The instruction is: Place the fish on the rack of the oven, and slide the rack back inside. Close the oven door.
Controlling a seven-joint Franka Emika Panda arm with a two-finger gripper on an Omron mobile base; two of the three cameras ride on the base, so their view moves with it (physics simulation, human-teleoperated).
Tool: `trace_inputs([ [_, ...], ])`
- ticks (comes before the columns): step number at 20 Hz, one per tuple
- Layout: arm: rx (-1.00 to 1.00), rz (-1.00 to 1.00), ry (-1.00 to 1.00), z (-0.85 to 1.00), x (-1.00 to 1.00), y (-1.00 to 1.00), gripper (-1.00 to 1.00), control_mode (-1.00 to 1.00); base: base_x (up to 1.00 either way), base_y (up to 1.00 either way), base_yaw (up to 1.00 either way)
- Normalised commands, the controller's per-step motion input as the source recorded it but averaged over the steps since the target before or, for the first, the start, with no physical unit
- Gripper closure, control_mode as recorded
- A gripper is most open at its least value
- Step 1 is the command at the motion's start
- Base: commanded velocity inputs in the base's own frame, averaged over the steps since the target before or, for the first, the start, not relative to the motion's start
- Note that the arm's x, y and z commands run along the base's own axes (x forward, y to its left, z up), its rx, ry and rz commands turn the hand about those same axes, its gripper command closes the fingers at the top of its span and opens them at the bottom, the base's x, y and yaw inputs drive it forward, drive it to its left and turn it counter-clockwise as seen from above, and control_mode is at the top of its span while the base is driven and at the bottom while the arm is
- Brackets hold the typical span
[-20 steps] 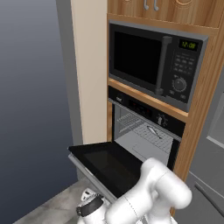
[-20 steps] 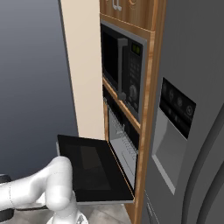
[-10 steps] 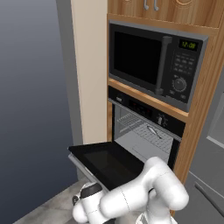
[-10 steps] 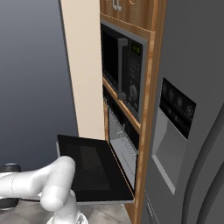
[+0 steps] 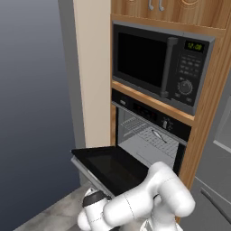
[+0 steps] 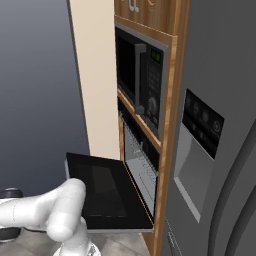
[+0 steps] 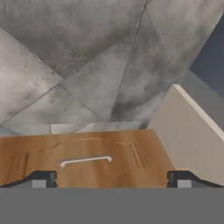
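Three views, taken in turn. Left base: the oven (image 5: pixel 149 131) is seen with its door (image 5: pixel 113 167) dropped flat, the fish (image 5: pixel 159 136) lying on the rack (image 5: pixel 149 137) already inside. Right base: the door's edge-on sweep is better shown. Hand view: fingertips (image 7: pixel 41 179) are spread wide, nothing held, aimed at floor and a wood drawer (image 7: pixel 83 159). The door should probably be lifted from underneath.

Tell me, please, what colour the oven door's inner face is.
The oven door is glossy black with a grey edge, seen best in the right base view.
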Motion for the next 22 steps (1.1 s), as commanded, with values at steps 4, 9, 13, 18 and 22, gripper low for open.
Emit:
trace_inputs([
  [4, -0.41, -0.25, -0.05, 0.0, 0.14, -1.0, -1.0, -1.0, 0.0, 0.0, 0.0],
  [9, -0.43, -0.27, -0.06, 0.08, 0.19, -1.0, -1.0, -1.0, 0.0, 0.0, 0.0],
  [13, -0.43, -0.34, -0.08, 0.01, 0.21, -0.98, -1.0, -1.0, 0.0, 0.0, 0.0],
  [18, -0.45, -0.39, -0.05, 0.03, 0.22, -0.87, -1.0, -1.0, 0.0, 0.0, 0.0],
  [22, -0.5, -0.37, -0.06, 0.17, 0.35, -0.68, -1.0, -1.0, 0.0, 0.0, 0.0],
])
